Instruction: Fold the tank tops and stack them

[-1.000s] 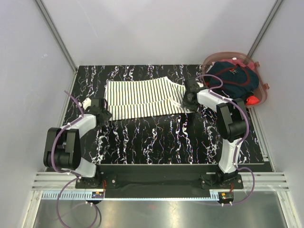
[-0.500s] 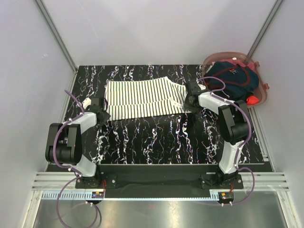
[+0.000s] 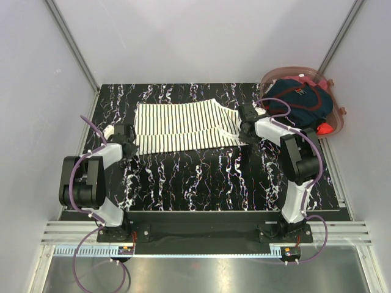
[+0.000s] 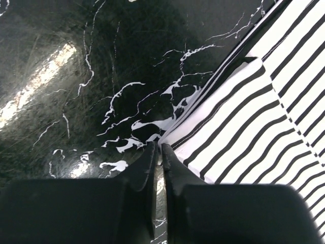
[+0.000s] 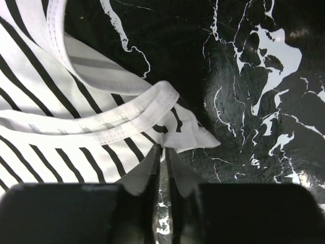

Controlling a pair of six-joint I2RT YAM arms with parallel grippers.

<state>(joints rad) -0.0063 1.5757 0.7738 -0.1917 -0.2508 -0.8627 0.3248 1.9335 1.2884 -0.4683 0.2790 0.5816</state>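
The white tank top with thin navy stripes (image 3: 183,125) lies spread flat on the black marbled table (image 3: 201,177). My left gripper (image 3: 129,148) sits at its near left corner. In the left wrist view its jaws (image 4: 160,146) are pressed together on the hem corner of the striped cloth (image 4: 254,127). My right gripper (image 3: 245,129) is at the strap end on the right. In the right wrist view its jaws (image 5: 163,149) are pinched on the bunched edge of the striped cloth (image 5: 51,101) beside the strap. The dark navy tank top (image 3: 299,101) lies crumpled in a basket.
A pinkish translucent basket (image 3: 338,113) stands at the back right corner and holds the navy top, with a small red thing (image 3: 325,129) at its near edge. White walls close in the table on the left, back and right.
Both grippers have gone from open to shut on the striped top. The left one shifted slightly left onto the corner, and the right one edged in at the strap end.
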